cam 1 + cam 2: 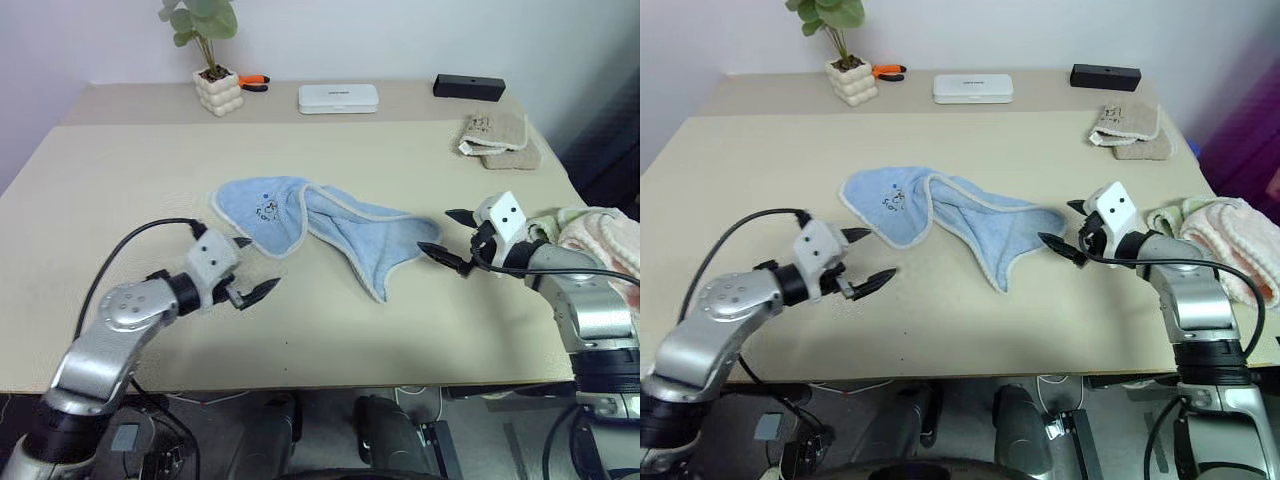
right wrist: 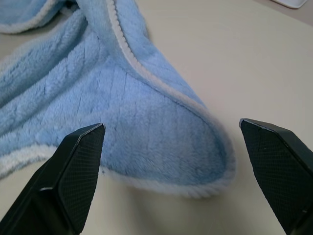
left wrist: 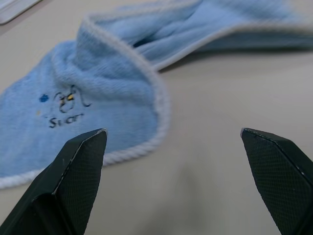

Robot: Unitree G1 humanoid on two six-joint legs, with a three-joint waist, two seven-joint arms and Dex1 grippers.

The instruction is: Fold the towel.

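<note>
Now, towel (image 1: 330, 228): crumpled on worktop (image 1: 120, 200).
Left claw (image 1: 243, 268): spread wide, empty, near towel.
Right claw (image 1: 446, 236): spread wide, empty, beside towel's corner.

Light blue towel (image 1: 330, 228) with cream-white edging and dark embroidered mark, on a beige table (image 1: 120, 190)

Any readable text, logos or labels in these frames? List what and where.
"Sucr" (uncertain, blurry), dark stitching under a small emblem on the towel.
White case: faint mark, too small to read.
Beige cloth: small dark mark, unreadable.
Nothing else legible.
</note>
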